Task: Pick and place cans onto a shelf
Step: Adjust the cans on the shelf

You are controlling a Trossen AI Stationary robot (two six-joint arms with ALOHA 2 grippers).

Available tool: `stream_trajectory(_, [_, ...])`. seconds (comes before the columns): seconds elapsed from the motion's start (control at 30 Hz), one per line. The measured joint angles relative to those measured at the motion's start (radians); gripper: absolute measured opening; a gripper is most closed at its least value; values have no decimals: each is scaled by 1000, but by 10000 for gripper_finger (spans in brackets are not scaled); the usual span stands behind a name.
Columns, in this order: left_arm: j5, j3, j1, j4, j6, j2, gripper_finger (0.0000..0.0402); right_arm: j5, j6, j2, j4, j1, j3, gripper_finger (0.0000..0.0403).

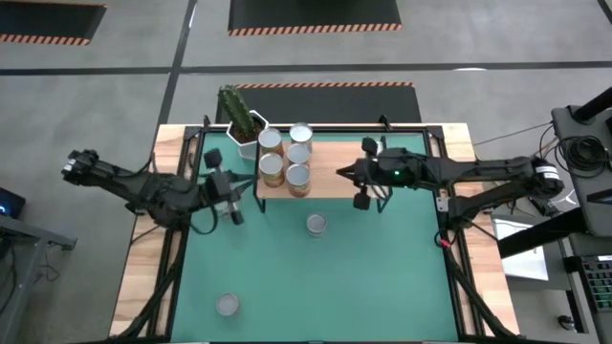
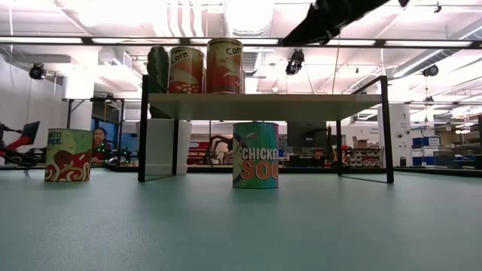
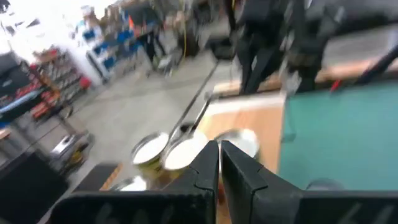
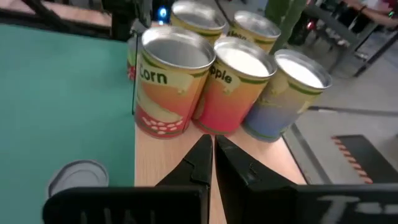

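- The green mat (image 1: pixel 382 277) covers the table between light-wood side boards.
- The shelf (image 1: pixel 330 182), a light-wood plank on a thin black frame, stands at the far middle of the mat; in the low view its top (image 2: pixel 263 105) sits raised on black legs.
- The left arm reaches in from the left; the left gripper (image 1: pixel 232 212) hangs over the mat just beside the shelf's left end, fingers pressed together on nothing, as its wrist view (image 3: pixel 219 163) shows.
- The right arm reaches in from the right; the right gripper (image 1: pixel 342 172) is above the shelf's middle, pointing at the cans, its fingers also pressed together and empty (image 4: pixel 213 155).
- A cactus pot (image 1: pixel 245 129), white with a green cactus, stands at the shelf's far left corner.
- Five cans (image 1: pixel 287 158) stand upright in a tight cluster on the shelf's left part; the nearest to the right gripper is a Corn can (image 4: pixel 168 90).
- A chicken soup can (image 2: pixel 255 154) stands on the mat in front of the shelf, near its middle (image 1: pixel 316 225).
- Another can (image 1: pixel 228 305) stands on the mat near the front left, well apart from the shelf (image 2: pixel 68 154).
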Motion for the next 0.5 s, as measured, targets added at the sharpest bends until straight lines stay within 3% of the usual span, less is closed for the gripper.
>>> stream_trajectory(0.2, [112,210,115,-346,-55,119,0,1,-8,-72,33,-2,-73,9])
stream_trajectory(0.37, [292,303,206,-467,-69,221,0,0,-9,-100,57,-2,-121,9])
stream_trajectory(0.5, [306,372,271,-564,-69,297,0,1,-18,-102,62,-2,-132,9])
